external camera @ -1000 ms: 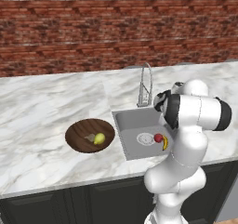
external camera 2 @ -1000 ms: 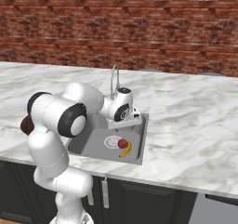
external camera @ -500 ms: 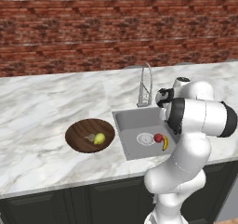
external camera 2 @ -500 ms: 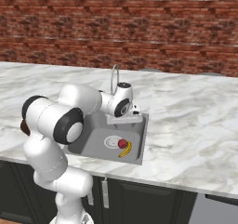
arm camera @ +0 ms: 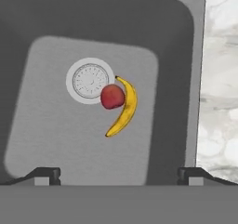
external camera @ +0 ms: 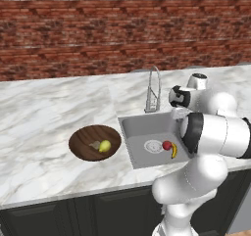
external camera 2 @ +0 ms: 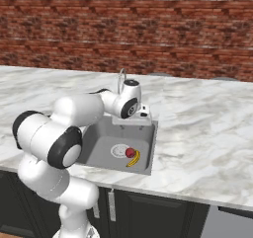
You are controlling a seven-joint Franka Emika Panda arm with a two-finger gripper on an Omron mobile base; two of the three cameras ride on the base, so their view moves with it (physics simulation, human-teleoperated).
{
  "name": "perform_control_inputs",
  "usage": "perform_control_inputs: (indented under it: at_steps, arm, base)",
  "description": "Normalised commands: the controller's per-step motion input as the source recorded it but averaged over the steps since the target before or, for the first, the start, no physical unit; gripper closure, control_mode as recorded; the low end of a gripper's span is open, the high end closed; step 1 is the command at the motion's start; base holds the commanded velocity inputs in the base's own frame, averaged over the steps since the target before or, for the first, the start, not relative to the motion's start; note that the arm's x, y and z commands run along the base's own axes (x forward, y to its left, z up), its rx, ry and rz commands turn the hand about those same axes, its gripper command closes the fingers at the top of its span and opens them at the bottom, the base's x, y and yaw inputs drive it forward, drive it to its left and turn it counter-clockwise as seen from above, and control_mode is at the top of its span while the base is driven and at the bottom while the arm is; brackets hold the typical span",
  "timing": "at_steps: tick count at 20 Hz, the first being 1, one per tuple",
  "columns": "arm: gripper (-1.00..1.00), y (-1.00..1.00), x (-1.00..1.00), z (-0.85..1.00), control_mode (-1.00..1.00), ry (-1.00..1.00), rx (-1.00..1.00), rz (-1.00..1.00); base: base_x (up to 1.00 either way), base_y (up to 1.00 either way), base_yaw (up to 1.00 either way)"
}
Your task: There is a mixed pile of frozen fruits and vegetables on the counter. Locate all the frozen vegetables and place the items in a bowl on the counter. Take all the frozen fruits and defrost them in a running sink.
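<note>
The red fruit [arm camera: 112,96] and the yellow banana [arm camera: 125,108] lie touching each other on the floor of the steel sink [arm camera: 176,79], right beside its round drain [arm camera: 89,80]. My gripper [arm camera: 118,174] hangs above the basin, open and holding nothing. In the right base view the gripper [external camera 2: 141,113] is over the sink's back edge, near the faucet [external camera 2: 120,79]. To the left on the counter, the brown bowl [external camera: 81,142] holds the yellow-green oval [external camera: 104,146] and the pale beige lump [external camera: 94,145].
The tall chrome faucet [external camera: 154,90] stands at the back rim of the sink [external camera: 128,132]. White marble counter [external camera: 44,107] runs out to both sides, with a brick wall behind. My bulky white arm stands over the sink's right side.
The arm has swung and the hand has lifted a little toward the back of the sink. Both fruits and the bowl's contents lie where they were. The jaws stay open.
</note>
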Motion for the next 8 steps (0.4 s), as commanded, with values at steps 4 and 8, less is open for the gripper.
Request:
perform_control_inputs:
  at_steps: [4, 8]
  arm:
    - [-1.00, 0.02, -0.26, 0.41, -1.00, -0.10, 0.00, -0.06]
    - [-1.00, 0.04, -0.32, 0.33, -1.00, -0.15, -0.01, -0.04]
  base:
    - [0.00, 0.00, 0.00]
    - [0.00, 0.00, 0.00]
